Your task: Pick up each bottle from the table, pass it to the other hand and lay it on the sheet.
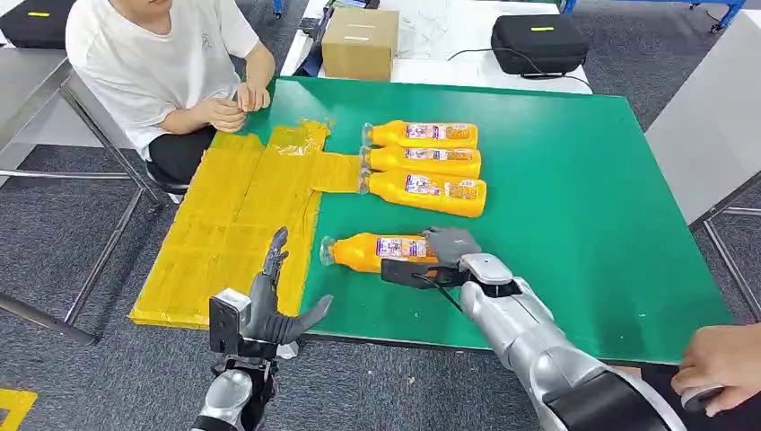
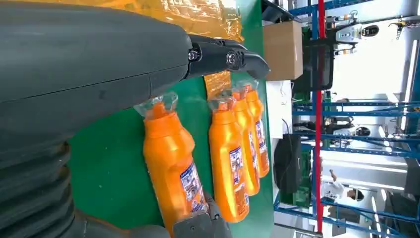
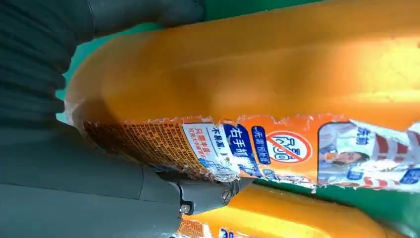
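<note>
Gripping lying bottle [image 1: 377,251] base, right hand [image 1: 446,254] extended; left hand [image 1: 274,305] raised, fingers spread, empty.

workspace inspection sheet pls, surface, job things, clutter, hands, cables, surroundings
surface: green table, yellow sheet along its left edge
job's things: near bottle on its side; three more bottles lying in a row behind it
clutter: cardboard box, black case on the far white table
hands: right hand on the near bottle's base; left hand holds nothing, fingers spread
cables: thin cable beside the black case
surroundings: seated person at the sheet; another person's hand
</note>
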{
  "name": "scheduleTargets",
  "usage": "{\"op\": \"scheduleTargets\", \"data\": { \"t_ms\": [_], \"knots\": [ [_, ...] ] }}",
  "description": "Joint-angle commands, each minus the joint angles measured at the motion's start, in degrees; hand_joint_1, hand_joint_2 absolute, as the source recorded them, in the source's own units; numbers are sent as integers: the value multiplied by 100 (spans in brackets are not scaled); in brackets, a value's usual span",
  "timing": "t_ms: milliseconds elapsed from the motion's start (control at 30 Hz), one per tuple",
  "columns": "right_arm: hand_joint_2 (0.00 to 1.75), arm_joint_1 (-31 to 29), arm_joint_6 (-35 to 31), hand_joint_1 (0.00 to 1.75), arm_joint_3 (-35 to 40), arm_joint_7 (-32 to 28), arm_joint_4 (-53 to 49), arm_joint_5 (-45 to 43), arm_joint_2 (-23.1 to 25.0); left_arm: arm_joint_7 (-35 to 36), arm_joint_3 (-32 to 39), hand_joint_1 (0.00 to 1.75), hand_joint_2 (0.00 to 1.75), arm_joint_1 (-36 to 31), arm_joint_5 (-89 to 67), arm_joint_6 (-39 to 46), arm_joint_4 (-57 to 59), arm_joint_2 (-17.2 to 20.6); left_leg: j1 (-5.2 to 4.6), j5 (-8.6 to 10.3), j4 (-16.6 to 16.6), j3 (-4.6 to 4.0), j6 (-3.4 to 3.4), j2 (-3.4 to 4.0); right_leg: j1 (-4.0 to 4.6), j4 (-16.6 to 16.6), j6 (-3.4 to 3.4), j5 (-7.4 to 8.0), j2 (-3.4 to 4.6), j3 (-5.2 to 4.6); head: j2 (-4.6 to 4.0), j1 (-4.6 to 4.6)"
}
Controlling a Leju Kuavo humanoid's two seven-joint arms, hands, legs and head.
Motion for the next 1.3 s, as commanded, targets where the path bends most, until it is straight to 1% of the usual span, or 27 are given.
{"op": "scheduleTargets", "data": {
  "t_ms": [33,100,167,200,267,333,400,433,467,533,567,600,667,700,733,767,833,867,967,1033,1067,1100,1133,1167,1200,1267,1300],
  "knots": [
    [175,-57,209,175,12,-271,578,-363,21,-43,47,0,175,-284,-13,17,432,42,6,-7,-8,31,-7,-6,6,-9,-9,-8,-6,34,0,2],
    [175,-40,199,175,13,-282,581,-369,8,-40,45,0,175,-286,-12,15,419,44,5,-6,-8,31,-7,-11,5,-9,-9,-9,-11,35,0,2],
    [175,118,86,175,-495,-659,466,-975,22,-33,16,0,175,-262,-15,3,346,63,9,-12,-10,50,-12,-11,9,-11,-15,-16,-10,53,0,0],
    [175,195,7,175,-670,-705,433,-1196,45,-41,-7,0,175,-243,-26,6,292,83,5,-4,-9,28,-6,-11,6,-10,-8,-7,-11,32,0,2],
    [175,312,-226,175,-978,-682,335,-1578,206,-53,25,0,175,-168,-53,94,65,113,7,-6,-9,36,-8,-9,8,-12,-9,-9,-8,37,0,2],
    [175,388,-479,175,-1018,-951,167,-1741,221,57,71,0,175,-122,65,11,-108,113,8,-9,-8,37,-9,2,9,-10,-11,-8,5,34,0,2],
    [175,589,-891,175,-1382,-1453,-249,-2283,308,164,143,0,175,-18,160,-5,-284,81,6,-7,-7,32,-8,-2,7,-8,-9,-6,2,33,0,0],
    [175,659,-975,175,-1472,-1550,-377,-2411,352,191,155,0,175,19,179,-6,-322,75,11,-10,-3,27,-9,10,13,-6,-10,-5,13,25,0,2],
    [175,825,-1079,175,-1686,-1778,-706,-2764,435,253,182,0,175,86,236,-30,-389,65,10,-14,-4,37,-11,7,12,-4,-12,-10,10,34,0,2],
    [175,1097,-1049,175,-1781,-1799,-1263,-3121,527,297,188,0,175,212,300,-70,-500,80,9,-10,-5,23,-8,11,11,-5,-8,-4,15,20,0,0],
    [175,1322,-998,175,-1907,-1899,-1691,-3485,591,329,233,0,175,293,541,-284,-581,68,9,-15,-2,27,-9,15,11,0,-10,-9,18,22,0,2],
    [175,1661,-937,175,-1975,-1965,-2279,-3917,676,696,349,0,175,438,1374,-963,-677,78,8,-13,-1,19,-8,8,9,3,-9,-10,12,18,0,0],
    [175,2035,-882,175,-1990,-1954,-2864,-4486,758,1017,498,0,175,579,2054,-1362,-706,46,12,-18,-5,25,-10,18,13,-2,-10,-12,22,22,0,0],
    [175,2290,-926,175,-1886,-2008,-3197,-4699,768,981,545,0,175,659,2110,-1329,-769,39,11,-13,-4,13,-7,10,12,-3,-8,-9,13,14,0,4],
    [175,2339,-954,175,-1843,-1999,-3255,-4718,761,981,546,0,175,671,2112,-1333,-780,44,10,-11,-6,9,-6,6,10,-3,-7,-10,10,11,0,2],
    [175,2492,-1029,175,-1882,-2045,-3442,-4922,801,1085,639,0,175,678,2340,-1359,-765,-17,12,-21,-7,28,-9,9,12,-5,-10,-19,14,28,0,0],
    [175,2895,-904,175,-1885,-2146,-3825,-5407,860,1136,662,0,175,745,2466,-1370,-862,-19,12,-13,-2,2,-7,0,12,-1,-8,-13,4,5,0,2],
    [175,3042,-1008,175,-1851,-2227,-3972,-5457,868,1056,617,0,175,764,2277,-1241,-906,8,12,-27,-2,24,-13,-1,12,1,-13,-27,3,25,0,0],
    [175,3324,-1172,175,-1750,-2321,-4178,-5478,866,1008,441,0,175,776,1971,-1184,-939,72,9,-19,-4,4,-12,-10,9,0,-9,-21,-5,7,0,0],
    [175,3289,-1072,175,-1685,-2392,-3997,-5493,828,1065,68,0,175,750,2229,-2115,-772,317,10,-21,-1,3,-14,-10,10,2,-9,-25,-4,5,0,2],
    [175,3200,-979,175,-1649,-2435,-3787,-5485,848,686,-178,0,175,751,1873,-2406,-741,456,9,-20,-7,9,-14,-10,9,-4,-9,-23,-4,12,0,2],
    [175,3164,-962,175,-1606,-2454,-3716,-5437,851,618,-246,0,175,749,1747,-2424,-721,473,7,-14,-8,-5,-12,-1,6,-5,-7,-15,5,-6,0,0],
    [175,3157,-962,175,-1594,-2460,-3697,-5429,864,605,-264,0,175,755,1722,-2421,-707,463,5,-11,-9,-11,-10,1,4,-4,-4,-12,6,-12,0,2],
    [175,3078,-973,175,-1539,-2493,-3536,-5352,887,540,-299,0,175,732,1612,-2400,-648,448,8,-22,-7,11,-14,5,7,-3,-10,-21,11,9,0,2],
    [175,3012,-965,175,-1352,-2407,-3407,-5138,854,404,-259,0,175,703,1402,-2123,-633,356,9,-18,-7,2,-13,7,9,-5,-8,-16,12,1,0,2],
    [175,2987,-1038,175,-1105,-2341,-3310,-4823,865,511,-244,0,175,632,1190,-1793,-610,273,8,-15,-6,-6,-11,5,8,-4,-7,-12,10,-7,0,2],
    [175,2946,-972,175,-801,-2311,-3219,-4542,874,431,-248,0,175,573,951,-1544,-611,241,11,-23,-7,12,-15,10,11,-4,-13,-18,15,9,0,2]
  ]
}}
